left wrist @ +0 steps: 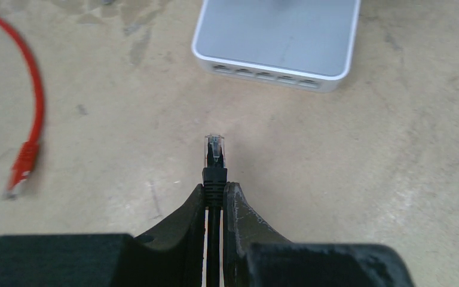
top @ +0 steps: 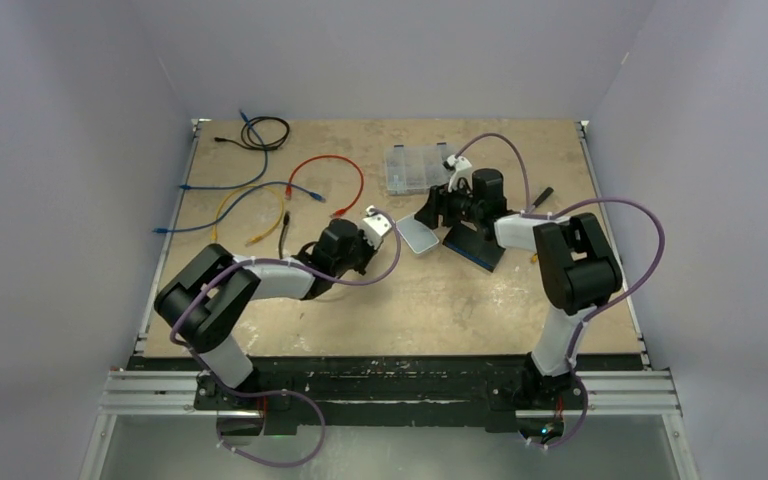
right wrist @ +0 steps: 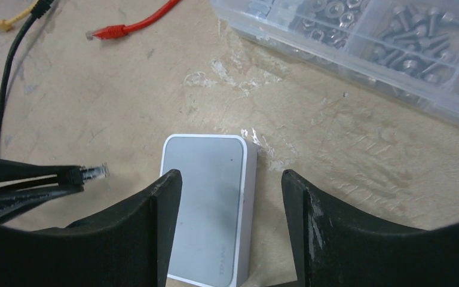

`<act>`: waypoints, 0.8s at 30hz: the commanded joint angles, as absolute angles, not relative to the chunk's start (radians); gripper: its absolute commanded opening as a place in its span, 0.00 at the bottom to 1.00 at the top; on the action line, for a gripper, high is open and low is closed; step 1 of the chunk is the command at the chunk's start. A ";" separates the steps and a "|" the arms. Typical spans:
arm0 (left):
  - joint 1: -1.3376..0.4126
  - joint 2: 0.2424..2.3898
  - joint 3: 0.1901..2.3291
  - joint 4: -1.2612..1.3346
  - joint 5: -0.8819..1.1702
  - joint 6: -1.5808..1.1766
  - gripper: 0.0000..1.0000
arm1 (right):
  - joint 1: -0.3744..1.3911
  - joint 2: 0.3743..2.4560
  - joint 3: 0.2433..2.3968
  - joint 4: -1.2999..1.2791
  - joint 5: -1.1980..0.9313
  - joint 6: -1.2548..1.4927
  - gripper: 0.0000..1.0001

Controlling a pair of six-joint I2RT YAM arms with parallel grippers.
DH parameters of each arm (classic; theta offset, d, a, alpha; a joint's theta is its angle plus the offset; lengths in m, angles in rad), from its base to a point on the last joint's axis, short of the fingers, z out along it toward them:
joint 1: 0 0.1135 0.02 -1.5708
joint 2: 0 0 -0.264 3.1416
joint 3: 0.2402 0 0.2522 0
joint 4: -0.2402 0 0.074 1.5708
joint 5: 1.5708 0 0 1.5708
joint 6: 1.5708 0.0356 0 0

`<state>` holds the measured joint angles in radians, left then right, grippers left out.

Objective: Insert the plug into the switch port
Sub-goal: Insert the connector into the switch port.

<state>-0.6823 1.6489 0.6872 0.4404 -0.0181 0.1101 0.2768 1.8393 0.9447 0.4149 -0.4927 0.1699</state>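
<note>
The white switch [top: 418, 237] lies flat mid-table, and its row of ports [left wrist: 266, 76] faces my left gripper. My left gripper [left wrist: 215, 186] is shut on the black boot of a cable. The clear plug [left wrist: 215, 149] sticks out ahead of the fingertips, pointing at the ports from a short distance away. My right gripper [right wrist: 232, 176] stands open over the switch [right wrist: 206, 197]. Its left finger is over the switch's left part and its right finger is clear of the switch's right side. In the right wrist view the plug [right wrist: 92, 173] shows left of the switch.
A clear plastic box of screws [right wrist: 364, 42] stands just beyond the switch. A red cable [left wrist: 27, 119] lies left of the plug. Yellow and blue cables [top: 250, 215] and a black coil [top: 265, 130] spread over the far left. A dark flat block [top: 475, 245] sits under the right arm.
</note>
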 commanded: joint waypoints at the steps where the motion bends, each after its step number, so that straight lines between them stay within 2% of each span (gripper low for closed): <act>1: -0.680 1.688 0.654 0.637 0.165 0.025 0.00 | 0.281 1.886 0.990 0.396 -0.558 0.146 0.63; 7: -0.670 1.704 0.596 0.708 0.207 0.025 0.00 | 0.280 1.941 1.010 0.364 -0.623 0.118 0.54; 17: -0.669 1.713 0.446 0.952 0.204 -0.044 0.00 | 0.291 1.957 1.011 0.339 -0.696 0.106 0.50; 24: -0.669 1.749 0.423 1.103 0.141 -0.130 0.00 | 0.315 1.977 1.035 0.303 -0.740 0.083 0.49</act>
<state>-0.6743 1.7248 0.4328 0.9321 0.1684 -0.0502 0.2981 1.9614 0.9977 0.3408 -0.6849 0.1146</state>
